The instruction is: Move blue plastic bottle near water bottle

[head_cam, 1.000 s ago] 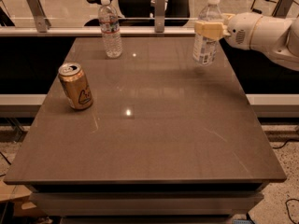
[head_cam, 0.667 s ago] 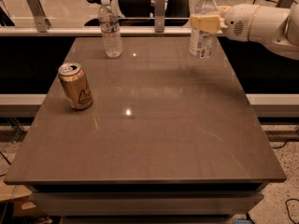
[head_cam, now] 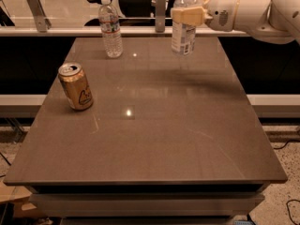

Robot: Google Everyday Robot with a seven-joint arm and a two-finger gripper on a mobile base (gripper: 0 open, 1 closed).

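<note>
In the camera view, the gripper [head_cam: 181,16] is seen at the far right of the table [head_cam: 154,139], reached in from the right on a white arm [head_cam: 248,11]. Its beige fingers [head_cam: 190,15] are closed around the upper body of the blue bottle [head_cam: 183,40], just under the neck. The bottle is held upright, and its base appears to be lifted slightly clear of the tabletop near the far edge; a soft shadow is cast on the surface below it. The water bottle [head_cam: 110,28] is stood upright near the far edge, left of centre, well apart from the held bottle. A gold can [head_cam: 76,86] is placed near the left edge, standing upright, nearer the camera than both bottles.
</note>
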